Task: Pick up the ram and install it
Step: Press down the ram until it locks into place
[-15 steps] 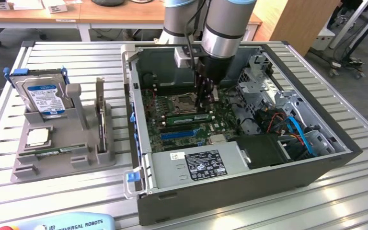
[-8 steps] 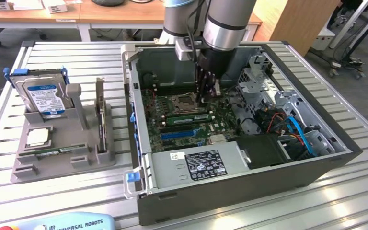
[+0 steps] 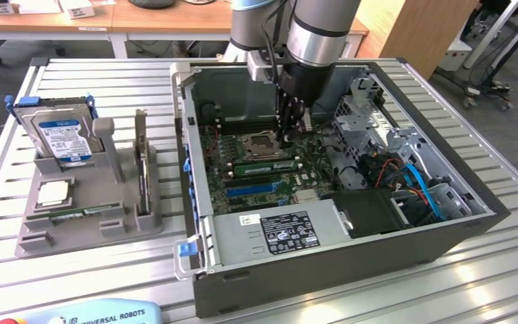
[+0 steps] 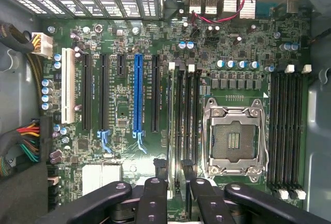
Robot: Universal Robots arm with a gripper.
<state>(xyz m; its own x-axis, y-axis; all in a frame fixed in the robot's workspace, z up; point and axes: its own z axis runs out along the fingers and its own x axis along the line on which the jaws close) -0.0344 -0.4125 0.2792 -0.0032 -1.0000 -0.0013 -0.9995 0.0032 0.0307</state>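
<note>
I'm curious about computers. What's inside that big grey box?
A green circuit board, a silver chip socket, a blue slot and coloured cables. The robot's gripper hides the board beneath it.

We see a thick arm (image 3: 318, 27) of silver-grey tube with a black band at its joint, a pale grey block mounted at the wrist, and a black gripper (image 4: 176, 183) whose matte link bars carry round pivot pins.
</note>
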